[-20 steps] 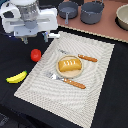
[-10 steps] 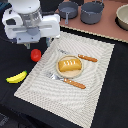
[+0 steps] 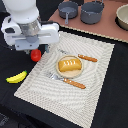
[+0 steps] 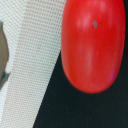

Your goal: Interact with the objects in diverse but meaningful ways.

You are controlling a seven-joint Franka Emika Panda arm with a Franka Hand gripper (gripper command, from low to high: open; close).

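Observation:
The red round tomato lies on the black table just off the placemat's edge, and it fills about a third of the wrist view. My gripper hangs right above it; the fingertips show below the white hand body, and one shows at the left edge of the wrist view. The golden-orange bread loaf rests on a round tan plate in the middle of the placemat. The yellow banana lies on the black table toward the exterior view's left, nearer the front than the tomato.
A woven beige placemat carries a wooden-handled fork and knife beside the plate. Two grey pots and a bowl stand on a brown board at the back.
The arm has come down slightly over the tomato. The tomato, banana and loaf have not moved.

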